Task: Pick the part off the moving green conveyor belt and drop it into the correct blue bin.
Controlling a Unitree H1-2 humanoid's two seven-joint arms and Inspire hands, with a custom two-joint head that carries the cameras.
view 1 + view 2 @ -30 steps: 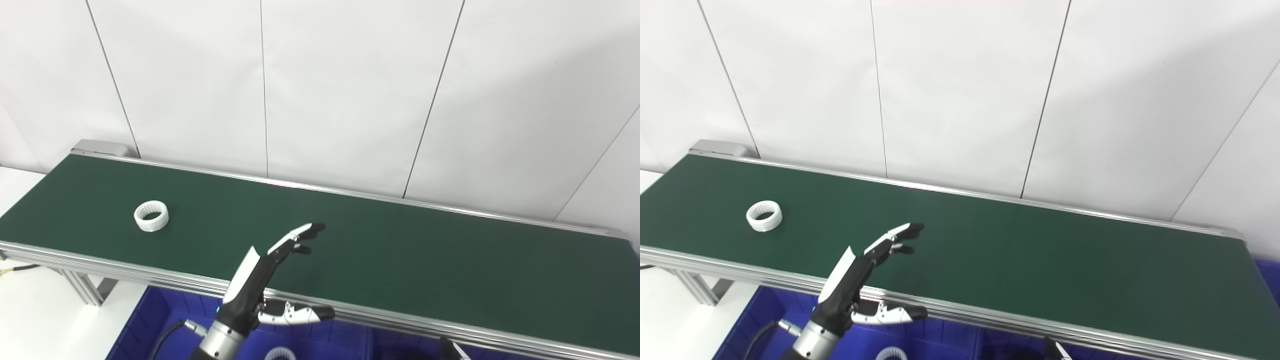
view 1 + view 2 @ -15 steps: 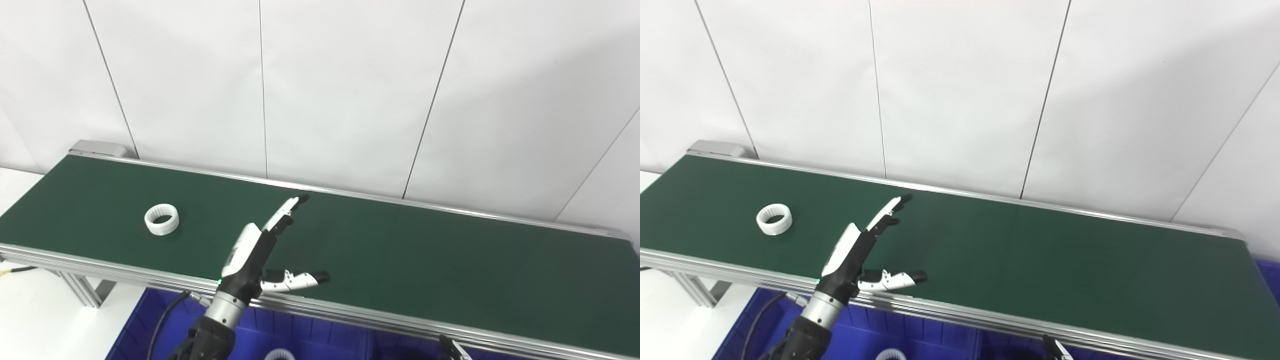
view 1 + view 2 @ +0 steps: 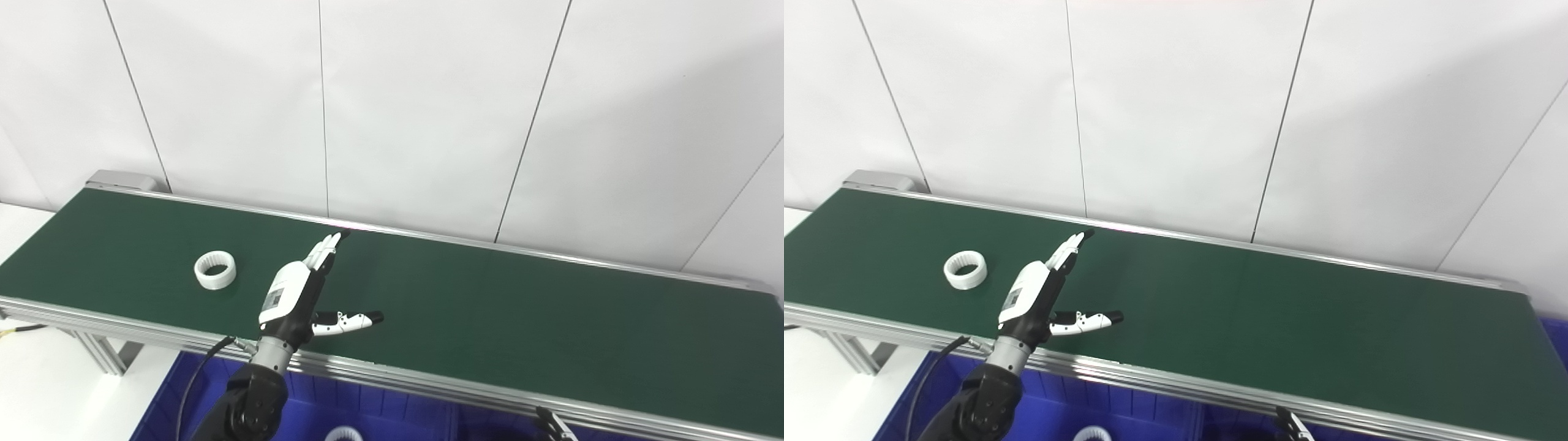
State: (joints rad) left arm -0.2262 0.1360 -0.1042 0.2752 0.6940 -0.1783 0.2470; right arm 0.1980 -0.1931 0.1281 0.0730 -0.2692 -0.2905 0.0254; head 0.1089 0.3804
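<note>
The left robot hand (image 3: 294, 300) hovers spread and empty over the conveyor belt's (image 3: 490, 306) near edge. The white ring part (image 3: 215, 270) lies nearer the belt's left end. Clenching mistimed could knock the ring aside or miss it.

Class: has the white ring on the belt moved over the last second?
Yes. The white ring has travelled rightward along the green belt, away from its metal end cap.
</note>
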